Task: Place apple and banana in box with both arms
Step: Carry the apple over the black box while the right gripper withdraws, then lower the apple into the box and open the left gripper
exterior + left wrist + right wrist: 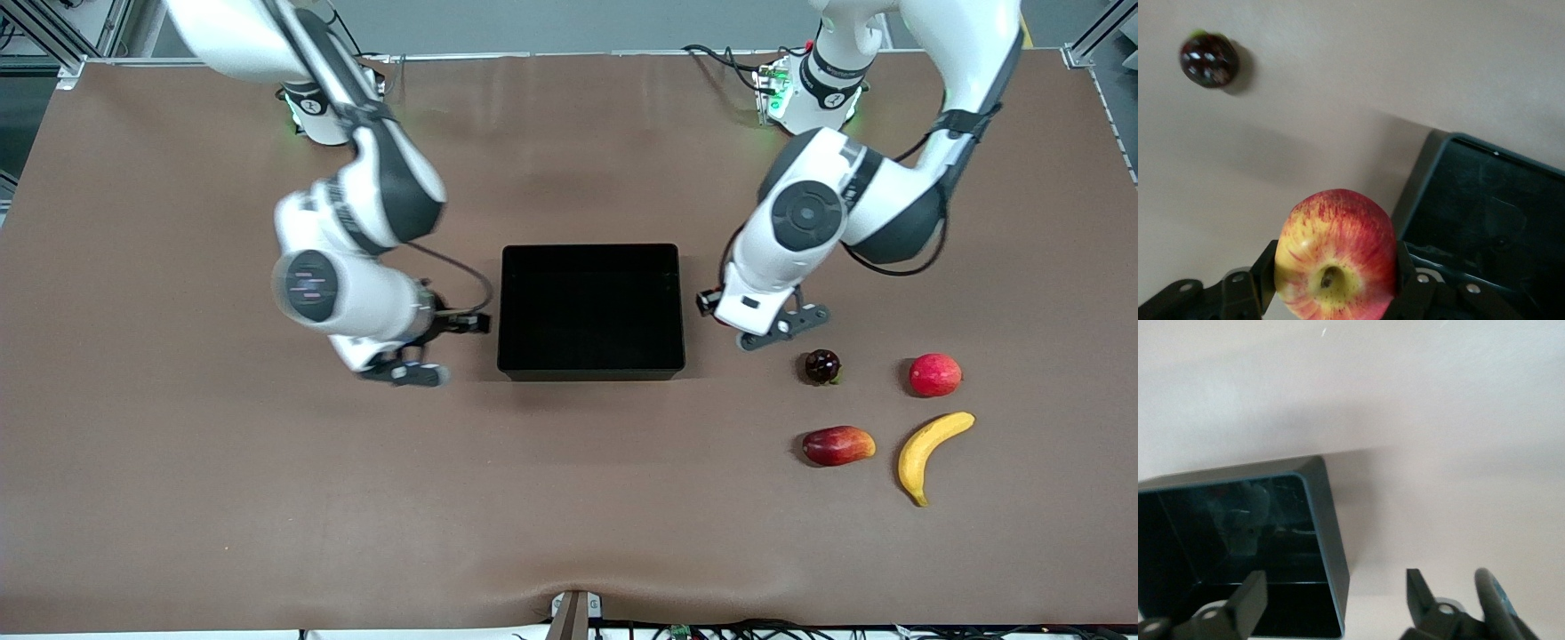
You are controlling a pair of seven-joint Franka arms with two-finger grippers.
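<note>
Your left gripper (1335, 283) grips the apple (1335, 257) between its two fingers, stem dimple facing the wrist camera, and it hangs over the table beside the box (591, 309), at the box's wall toward the left arm's end. Your right gripper (1335, 597) has its fingers spread apart and empty, over the table just beside the box toward the right arm's end. The box sits mid-table. The banana (929, 452) lies well apart from the box, toward the left arm's end and nearer the front camera. Near it lie a pinkish-red round fruit (934, 374), an elongated red-yellow fruit (837, 445) and a dark round fruit (822, 366).
</note>
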